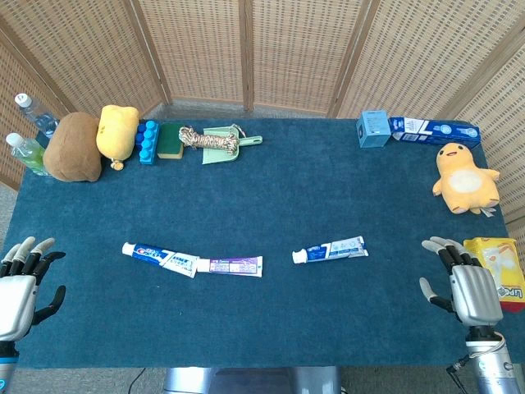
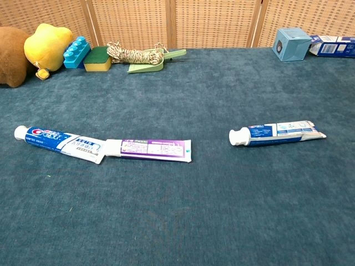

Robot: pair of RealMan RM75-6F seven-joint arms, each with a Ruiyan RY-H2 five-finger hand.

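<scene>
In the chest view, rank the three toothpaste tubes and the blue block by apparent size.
1-3. Blue-and-red toothpaste tube, purple toothpaste tube and white-and-blue toothpaste tube: too alike in length to rank.
4. Blue block, smallest, though it lies farther from the camera, so its true size is unsure.

Both hands hover empty, fingers spread, at the near corners of the surface [image 1: 271,205] — left hand [image 1: 18,283] nearest the blue toothpaste tube [image 1: 160,257], right hand [image 1: 466,283] just beside a yellow box [image 1: 500,263]. A purple tube [image 1: 230,265] touches the blue one's end — a third tube [image 1: 330,249] lies well apart.

Three toothpaste tubes [image 1: 330,249], two plush toys [image 1: 465,177]
</scene>
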